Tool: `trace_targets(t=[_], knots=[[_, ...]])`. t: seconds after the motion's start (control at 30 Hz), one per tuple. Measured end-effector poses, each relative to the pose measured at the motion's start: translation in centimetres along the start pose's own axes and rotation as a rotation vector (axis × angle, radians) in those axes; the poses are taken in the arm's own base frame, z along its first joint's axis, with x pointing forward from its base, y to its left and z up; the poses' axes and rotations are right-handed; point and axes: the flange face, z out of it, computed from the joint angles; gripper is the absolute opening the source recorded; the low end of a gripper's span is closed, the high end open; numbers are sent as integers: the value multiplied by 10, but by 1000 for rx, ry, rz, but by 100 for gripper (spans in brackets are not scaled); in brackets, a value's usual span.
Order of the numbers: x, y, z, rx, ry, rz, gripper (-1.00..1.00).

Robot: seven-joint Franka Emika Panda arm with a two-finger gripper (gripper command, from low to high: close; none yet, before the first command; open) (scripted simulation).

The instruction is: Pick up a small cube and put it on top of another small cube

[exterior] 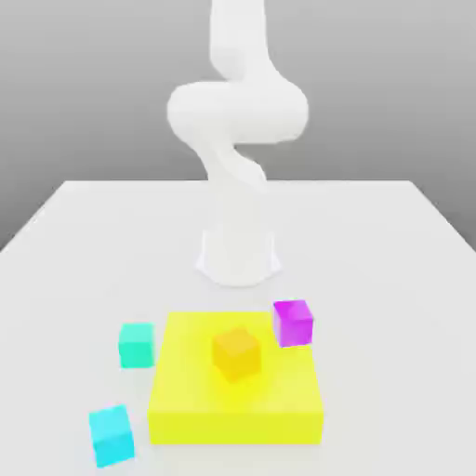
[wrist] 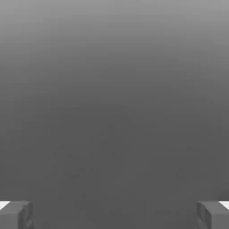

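The small teal cube [exterior: 137, 344] rests on the white table [exterior: 390, 279], just off the flat yellow block [exterior: 235, 390] toward the exterior view's left. An orange cube [exterior: 235, 353] sits on top of that block. A magenta cube [exterior: 293, 323] stands at the block's far corner toward the exterior view's right. A lighter cyan cube [exterior: 112, 435] lies near the table's front edge. In the hand view my gripper [wrist: 114, 217] is open; its two grey fingertips [wrist: 15, 214] stand wide apart, with only plain grey background between them.
The white arm [exterior: 237, 130] rises from its base [exterior: 238, 256] at the middle of the table, behind the block, and leaves the exterior view at the top. Bare table surface lies toward the exterior view's right and far corners.
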Motion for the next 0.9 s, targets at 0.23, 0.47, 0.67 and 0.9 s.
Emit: trace_targets(t=[0.23,0.47,0.67,0.9], knots=[[0,110,157,-261,-46,429,0],[-47,266,259,-545,-44,900,0],[-119,385,294,-768,-11,1262,0],[-146,417,333,-781,-9,1279,0]])
